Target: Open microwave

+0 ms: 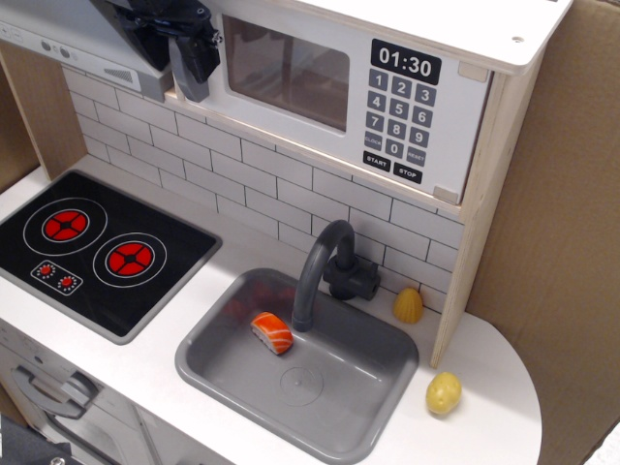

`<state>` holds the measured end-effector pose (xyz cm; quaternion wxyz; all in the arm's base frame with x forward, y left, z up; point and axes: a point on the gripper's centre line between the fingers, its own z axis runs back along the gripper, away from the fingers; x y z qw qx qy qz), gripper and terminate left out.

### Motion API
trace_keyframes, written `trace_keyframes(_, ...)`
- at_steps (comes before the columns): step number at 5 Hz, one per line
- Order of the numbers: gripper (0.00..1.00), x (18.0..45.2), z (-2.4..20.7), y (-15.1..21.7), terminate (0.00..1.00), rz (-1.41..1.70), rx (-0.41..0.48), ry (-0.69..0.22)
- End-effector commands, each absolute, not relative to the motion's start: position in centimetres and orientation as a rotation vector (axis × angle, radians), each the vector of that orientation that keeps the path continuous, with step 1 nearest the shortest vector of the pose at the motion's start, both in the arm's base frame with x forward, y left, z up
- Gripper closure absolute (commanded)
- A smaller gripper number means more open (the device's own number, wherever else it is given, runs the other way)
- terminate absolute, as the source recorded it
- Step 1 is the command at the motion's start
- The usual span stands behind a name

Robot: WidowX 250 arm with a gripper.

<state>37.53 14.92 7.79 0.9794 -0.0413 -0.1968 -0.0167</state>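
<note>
We see a white microwave (349, 82) with black keypad, white brick-patterned tiles (262, 184), a grey sink (383, 412) — and red-ringed black hob (97, 252).

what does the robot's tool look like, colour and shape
The tool is black all over, a blocky, angular body with matte plastic-looking faces and short, stubby fingers. No cables, labels or markings can be made out; its upper part is cut off by the top edge of the picture.

Bright, even light; soft shadows, sharp focus, no glare.
</note>
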Motion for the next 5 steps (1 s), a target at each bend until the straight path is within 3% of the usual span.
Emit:
trace_keyframes(1,1.00,38.1,9.6,15.4,0.00,-0.045,-0.064,-0.488)
trace_keyframes(4,1.00,32.4,9.7,13.9,0.00,-0.150,-0.062,-0.433)
trace_keyframes(5,0.00,30.2,10.0,12.7,0.00,-0.162,-0.052,-0.336)
